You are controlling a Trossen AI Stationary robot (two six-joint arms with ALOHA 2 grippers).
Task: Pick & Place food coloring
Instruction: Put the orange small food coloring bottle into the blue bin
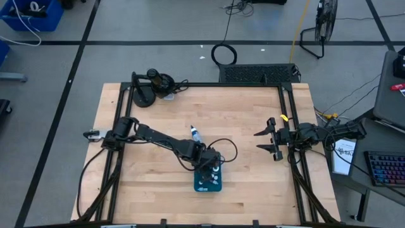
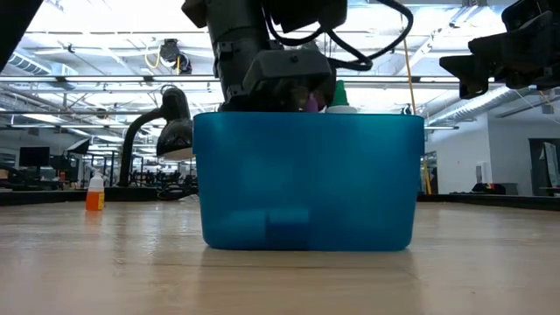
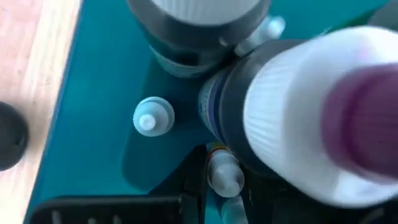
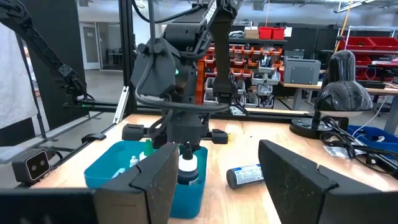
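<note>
Teal plastic bin [image 2: 306, 179] sits under the left gripper [image 4: 187, 148], clamped on a small pale-capped food-coloring bottle [image 4: 187, 167] for the drop, while the right gripper [image 1: 268, 143] waits, fingers apart, far right.

A big workshop room around my wooden tabletop [image 1: 247, 120].
I see a gray floor [image 1: 158, 57], a fan [image 1: 323, 25], red bins on shelves [image 4: 252, 56], and bright ceiling lights [image 2: 105, 39].

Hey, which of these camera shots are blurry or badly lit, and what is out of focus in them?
Left wrist view: the white-capped bottle fills the frame, blurred from closeness. Low view: bright ceiling lights wash out the top, and the blue bin looms large. Right wrist view: the right hand is dark and soft while the left hand looks sharper. High view: evenly lit, no strong glare.
</note>
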